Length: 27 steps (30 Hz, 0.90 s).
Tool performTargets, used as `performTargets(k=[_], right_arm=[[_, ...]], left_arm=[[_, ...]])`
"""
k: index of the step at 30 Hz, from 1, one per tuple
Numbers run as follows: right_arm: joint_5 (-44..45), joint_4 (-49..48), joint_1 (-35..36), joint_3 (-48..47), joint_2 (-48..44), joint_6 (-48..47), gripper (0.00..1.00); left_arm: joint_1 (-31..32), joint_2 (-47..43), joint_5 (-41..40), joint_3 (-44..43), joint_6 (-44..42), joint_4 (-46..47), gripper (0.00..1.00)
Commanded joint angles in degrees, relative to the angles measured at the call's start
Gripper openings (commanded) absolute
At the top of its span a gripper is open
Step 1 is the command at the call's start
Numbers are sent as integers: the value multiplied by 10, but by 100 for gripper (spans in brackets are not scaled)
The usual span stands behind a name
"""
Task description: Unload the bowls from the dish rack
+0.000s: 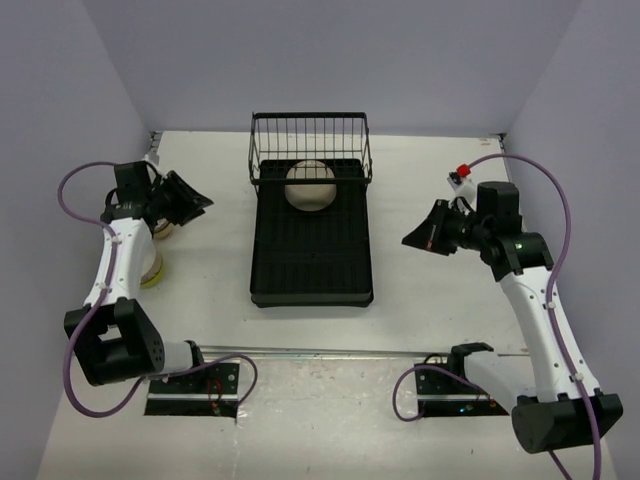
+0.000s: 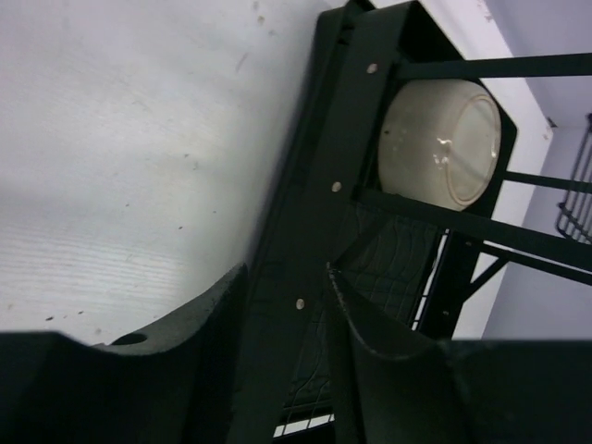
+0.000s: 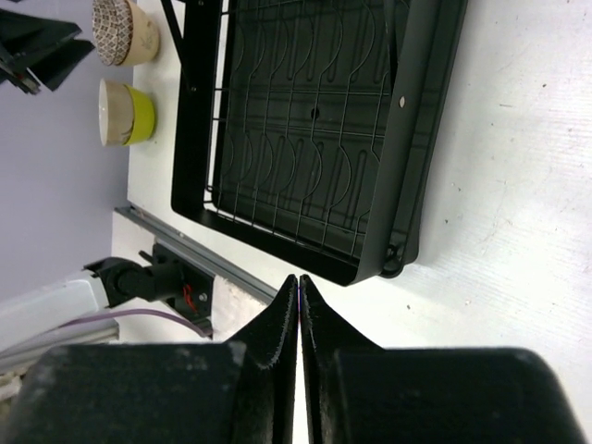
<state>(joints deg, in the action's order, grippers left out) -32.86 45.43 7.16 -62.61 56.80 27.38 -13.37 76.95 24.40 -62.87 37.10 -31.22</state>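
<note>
Cream bowl [image 1: 311, 188] standing on edge in black gridded dish rack [image 1: 311, 262]; left claw [image 1: 203, 203] open, right claw [image 3: 300, 283] closed, empty.

No readable text, label, brand, number or sign shows in any view

The dish rack [image 1: 311, 250] lies between the two grippers, with the left gripper [image 1: 203, 203] off one side and the right gripper [image 1: 409, 241] off the other. A cream bowl [image 1: 311, 186] stands in the rack, ahead of both. A lime-yellow bowl [image 1: 153, 272] sits behind the left gripper, under its arm.
</note>
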Motion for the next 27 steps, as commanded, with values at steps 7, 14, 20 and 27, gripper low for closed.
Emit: performTargets(k=[7,14,20,27], right_arm=[[-18,-19,5,14,-18,-31,0],[-25,-32,5,12,-10,-16,0],[-36,-30,6,0,2,-13,0],[-49,-27,14,11,9,-19,0]], left_arm=[[19,-33,64,12,31,74,20],[26,-32,52,3,30,60,0],[29,3,47,-34,43,58,0],[61,-5,48,-32,61,57,4]])
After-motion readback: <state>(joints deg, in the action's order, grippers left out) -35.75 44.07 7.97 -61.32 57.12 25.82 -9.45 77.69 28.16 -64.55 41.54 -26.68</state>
